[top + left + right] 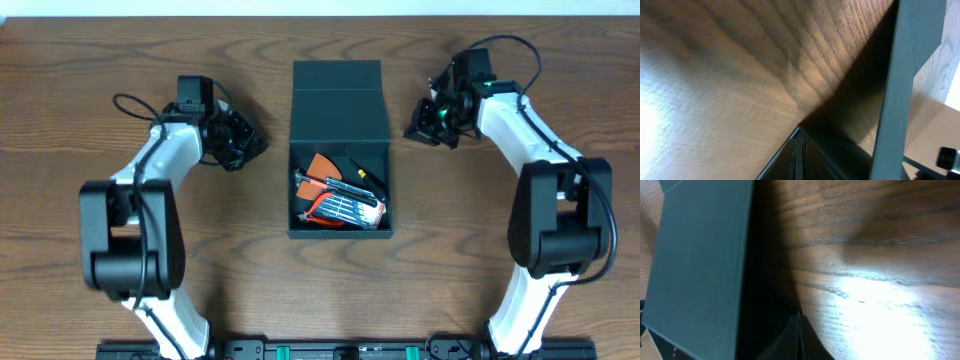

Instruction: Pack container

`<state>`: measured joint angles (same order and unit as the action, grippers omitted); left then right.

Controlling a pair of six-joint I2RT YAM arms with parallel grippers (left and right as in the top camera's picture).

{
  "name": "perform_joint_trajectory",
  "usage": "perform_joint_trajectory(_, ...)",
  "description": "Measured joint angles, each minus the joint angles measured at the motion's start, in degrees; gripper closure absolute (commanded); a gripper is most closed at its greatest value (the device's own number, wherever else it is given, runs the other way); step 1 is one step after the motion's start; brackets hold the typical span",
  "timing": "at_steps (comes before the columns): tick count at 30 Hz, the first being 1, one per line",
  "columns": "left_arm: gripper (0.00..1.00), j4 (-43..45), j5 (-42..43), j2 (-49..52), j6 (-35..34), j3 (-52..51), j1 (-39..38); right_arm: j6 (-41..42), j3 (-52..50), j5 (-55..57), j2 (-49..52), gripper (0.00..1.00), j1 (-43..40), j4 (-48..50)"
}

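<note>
Lengthwise, the container [340,233] runs near-to-far (lid flap [338,95] open, pointing away); left pincer [250,145] and right pincer [418,127] both closed.

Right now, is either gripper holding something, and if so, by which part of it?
Nothing is held. The left gripper and the right gripper are both shut on nothing, each above the table beside the open container.

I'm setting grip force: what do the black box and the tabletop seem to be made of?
The box looks like rigid cardboard, matte black: flat panels, crisp folded edges, no glare. The table looks like wood or wood-look laminate, low sheen: brown grain lines with soft light patches; which of the two cannot be told.
</note>
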<state>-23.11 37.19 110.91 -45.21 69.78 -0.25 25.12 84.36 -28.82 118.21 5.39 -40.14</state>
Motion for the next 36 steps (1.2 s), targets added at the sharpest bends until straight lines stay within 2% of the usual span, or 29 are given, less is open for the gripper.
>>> perform_joint_trajectory(14, 0.94, 0.57, 10.23, 12.35, -1.40, 13.29, -0.02, 2.75, 0.02, -2.93, 4.15, 0.99, 0.00, 3.34)
perform_joint_trajectory(36, 0.95, 6.91, 16.83, 16.20, -3.96, 13.57, -3.04, 6.27, 0.13, -6.67, 8.90, 0.99, 2.97, 16.24)
